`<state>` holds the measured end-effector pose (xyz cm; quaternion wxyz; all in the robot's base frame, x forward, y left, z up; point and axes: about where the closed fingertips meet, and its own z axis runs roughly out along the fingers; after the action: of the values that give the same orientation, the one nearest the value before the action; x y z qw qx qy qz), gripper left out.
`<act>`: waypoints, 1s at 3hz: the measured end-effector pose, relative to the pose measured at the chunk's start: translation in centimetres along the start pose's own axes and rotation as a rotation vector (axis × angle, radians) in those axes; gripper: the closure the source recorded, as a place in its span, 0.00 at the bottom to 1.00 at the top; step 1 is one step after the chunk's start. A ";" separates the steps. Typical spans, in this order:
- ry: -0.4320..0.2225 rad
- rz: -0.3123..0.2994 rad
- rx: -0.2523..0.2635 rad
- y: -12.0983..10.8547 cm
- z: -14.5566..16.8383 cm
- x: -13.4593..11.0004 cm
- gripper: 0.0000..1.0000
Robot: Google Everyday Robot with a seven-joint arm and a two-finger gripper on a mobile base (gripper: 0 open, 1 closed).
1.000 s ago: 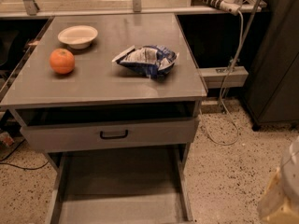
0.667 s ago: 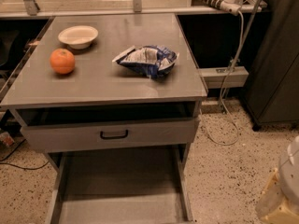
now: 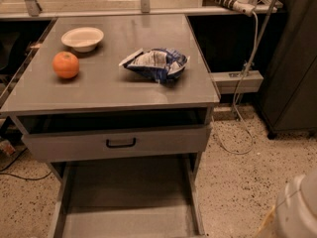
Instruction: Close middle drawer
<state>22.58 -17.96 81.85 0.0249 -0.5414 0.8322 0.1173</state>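
Note:
The middle drawer point(image 3: 126, 202) is a long, shallow grey tray pulled far out toward me below the cabinet. Its front panel and handle are cut off by the bottom edge of the view. Above it, the taller-fronted grey drawer point(image 3: 116, 144) with a black handle point(image 3: 121, 143) stands slightly open under the cabinet top. My gripper is out of view. Only a white rounded part of my arm point(image 3: 297, 209) shows at the bottom right corner, to the right of the open tray and apart from it.
On the grey cabinet top point(image 3: 99, 90) lie an orange point(image 3: 66, 64), a white bowl point(image 3: 82, 37) and a blue-and-white chip bag point(image 3: 157, 63). A white cable point(image 3: 242, 108) hangs down to the speckled floor on the right. A dark cabinet point(image 3: 292, 58) stands far right.

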 end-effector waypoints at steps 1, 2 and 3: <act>-0.015 0.089 -0.068 1.5 7.0 0.7 1.00; -0.018 0.149 -0.137 2.3 13.5 1.4 1.00; -0.018 0.149 -0.137 2.3 13.5 1.4 1.00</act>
<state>18.75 -15.34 68.91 -0.0136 -0.4774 0.8599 0.1803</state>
